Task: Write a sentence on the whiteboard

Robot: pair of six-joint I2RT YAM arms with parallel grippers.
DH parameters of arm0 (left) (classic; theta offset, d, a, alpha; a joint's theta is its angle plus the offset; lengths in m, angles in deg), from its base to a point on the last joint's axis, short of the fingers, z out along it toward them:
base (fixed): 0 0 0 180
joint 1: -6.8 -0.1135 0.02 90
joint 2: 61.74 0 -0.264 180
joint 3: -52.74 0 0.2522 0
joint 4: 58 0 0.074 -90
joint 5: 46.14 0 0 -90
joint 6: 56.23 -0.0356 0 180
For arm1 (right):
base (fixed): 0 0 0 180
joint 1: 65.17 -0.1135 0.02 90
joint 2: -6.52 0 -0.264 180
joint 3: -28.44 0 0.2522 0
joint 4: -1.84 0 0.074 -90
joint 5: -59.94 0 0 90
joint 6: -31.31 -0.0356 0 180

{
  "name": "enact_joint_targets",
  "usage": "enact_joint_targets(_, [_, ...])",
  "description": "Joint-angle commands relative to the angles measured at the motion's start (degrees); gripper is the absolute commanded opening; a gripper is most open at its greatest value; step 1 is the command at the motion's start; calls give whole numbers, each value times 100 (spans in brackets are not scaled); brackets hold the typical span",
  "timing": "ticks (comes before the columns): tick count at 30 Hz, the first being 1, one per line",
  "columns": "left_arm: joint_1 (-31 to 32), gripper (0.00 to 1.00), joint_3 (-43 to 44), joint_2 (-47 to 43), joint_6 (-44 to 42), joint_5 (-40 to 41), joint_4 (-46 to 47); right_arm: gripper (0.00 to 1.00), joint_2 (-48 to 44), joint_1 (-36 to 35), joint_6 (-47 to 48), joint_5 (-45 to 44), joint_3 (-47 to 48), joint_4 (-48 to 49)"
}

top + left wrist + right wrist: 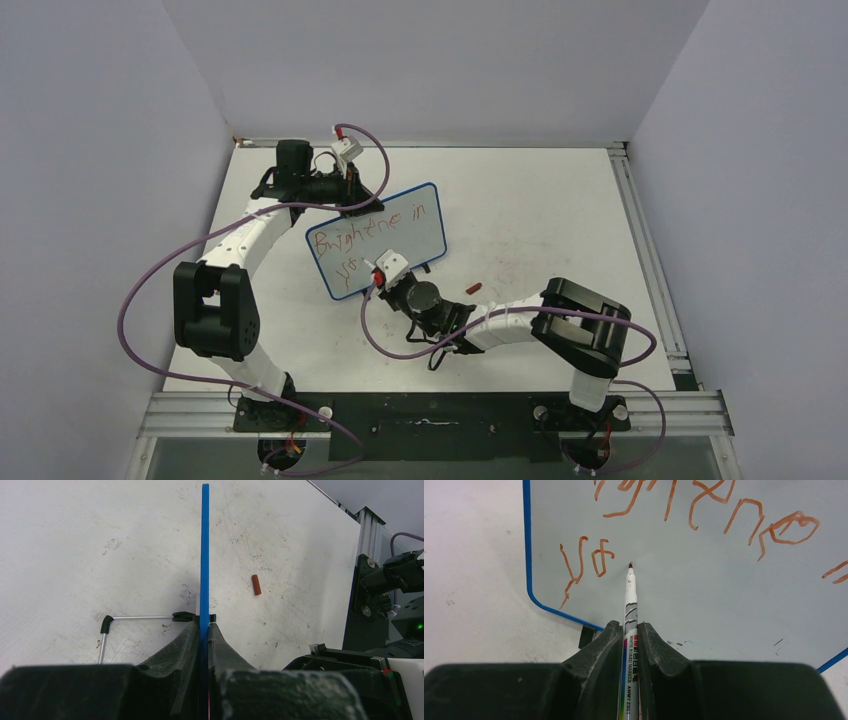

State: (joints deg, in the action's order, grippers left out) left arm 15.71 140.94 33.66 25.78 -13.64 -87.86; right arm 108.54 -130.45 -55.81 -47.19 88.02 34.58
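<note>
The whiteboard [378,240], white with a blue frame, stands tilted on the table. My left gripper [350,205] is shut on its top edge; in the left wrist view the blue frame [205,555] runs edge-on between my fingers [187,645]. The sentence [368,232] is red lettering in two lines, close up in the right wrist view [704,510]. My right gripper [395,285] is shut on a white whiteboard marker [630,610]. Its red tip [630,566] is at the board just right of the "yo" [586,562] on the second line.
A red marker cap [473,288] lies on the table right of the board, also in the left wrist view [256,584]. The board's wire stand with black feet [142,618] rests behind it. An aluminium rail [650,250] runs along the table's right edge.
</note>
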Motion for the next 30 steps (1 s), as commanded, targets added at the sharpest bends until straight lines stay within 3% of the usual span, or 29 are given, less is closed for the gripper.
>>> enact_joint_targets(1, [94,0,-228,58,-19,1,-820,5,115,24,-179,46,-49,111])
enact_joint_targets(30, [91,0,-230,41,-27,5,-821,5,-240,214,54,-319,111,216])
